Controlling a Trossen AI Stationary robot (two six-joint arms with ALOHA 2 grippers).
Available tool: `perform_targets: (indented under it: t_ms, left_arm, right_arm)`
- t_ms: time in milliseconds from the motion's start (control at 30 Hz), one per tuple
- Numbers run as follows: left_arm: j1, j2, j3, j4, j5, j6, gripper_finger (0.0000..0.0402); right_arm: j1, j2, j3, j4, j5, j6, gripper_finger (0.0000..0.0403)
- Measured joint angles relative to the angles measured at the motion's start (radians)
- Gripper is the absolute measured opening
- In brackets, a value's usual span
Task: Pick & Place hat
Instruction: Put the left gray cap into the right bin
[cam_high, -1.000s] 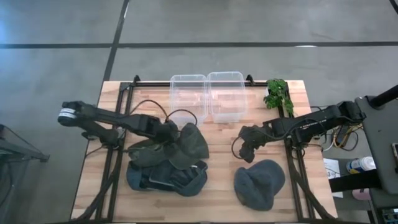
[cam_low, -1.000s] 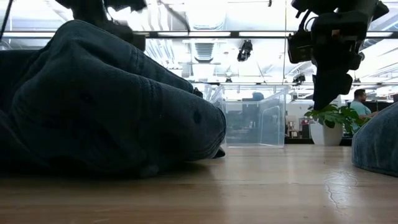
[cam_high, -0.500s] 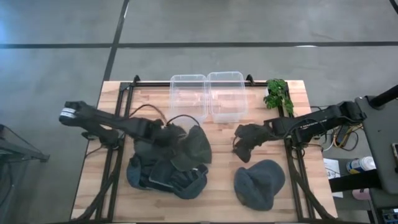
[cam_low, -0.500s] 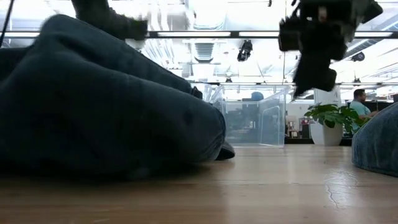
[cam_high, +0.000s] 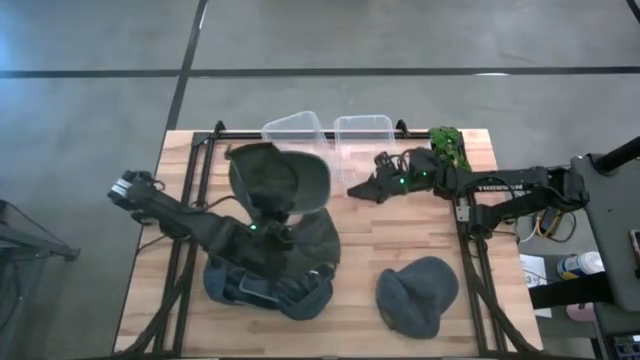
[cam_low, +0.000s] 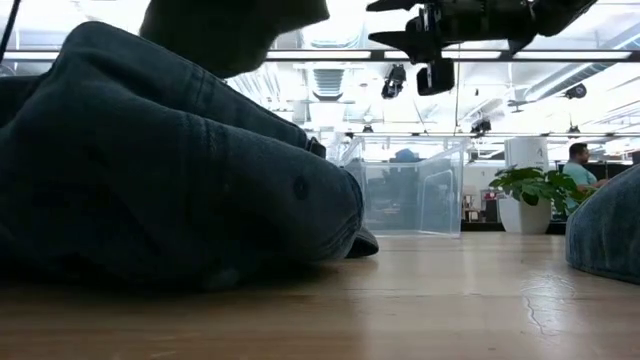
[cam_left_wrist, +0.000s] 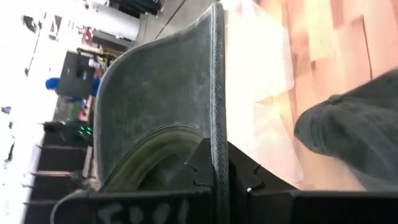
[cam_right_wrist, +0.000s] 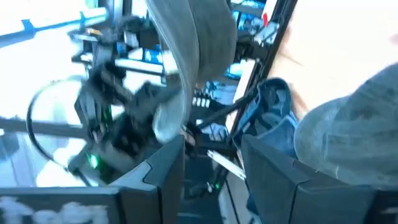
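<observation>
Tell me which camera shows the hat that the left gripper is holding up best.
The high view: the lifted green hat shows whole, raised in front of the left clear bin. The left wrist view shows only its brim pinched in the left gripper; the low view catches just a dark underside.

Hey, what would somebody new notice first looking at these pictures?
Probably the dark green cap held up above the table by the left end effector, beside two clear bins at the far edge. Next, the heap of dark hats below it, and a lone grey hat on the right.
</observation>
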Motion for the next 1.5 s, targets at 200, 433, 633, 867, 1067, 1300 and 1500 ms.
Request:
perform_targets:
  t_ms: [200,433,633,867,1067,1300,1500]
  left_arm:
    - [0.034,0.072,0.031,0.042,0.010,0.090,0.0009]
    - [0.042,0.090,0.031,0.125,0.023,0.147,0.0009]
    - [0.072,0.120,0.031,0.262,0.032,0.252,0.0009]
    - [0.116,0.145,0.031,0.415,0.058,0.334,0.0009]
    - [0.135,0.153,0.031,0.482,0.152,0.316,0.0009]
    - [0.123,0.152,0.030,0.475,0.101,0.182,0.0033]
    - [0.070,0.119,0.038,0.350,0.064,-0.117,0.0093]
  right_arm:
    - [0.002,0.012,0.066,-0.099,0.042,-0.084,0.0169]
    - [0.016,0.012,0.126,-0.193,0.114,-0.167,0.0185]
    - [0.022,0.012,0.138,-0.226,0.126,-0.174,0.0189]
    - [0.036,0.012,0.135,-0.259,0.132,-0.196,0.0166]
    - [0.034,0.013,0.134,-0.286,0.120,-0.216,0.0057]
    - [0.028,0.009,0.136,-0.321,0.143,-0.280,0.0015]
    - [-0.004,-0.001,0.134,-0.397,0.218,-0.382,0.0013]
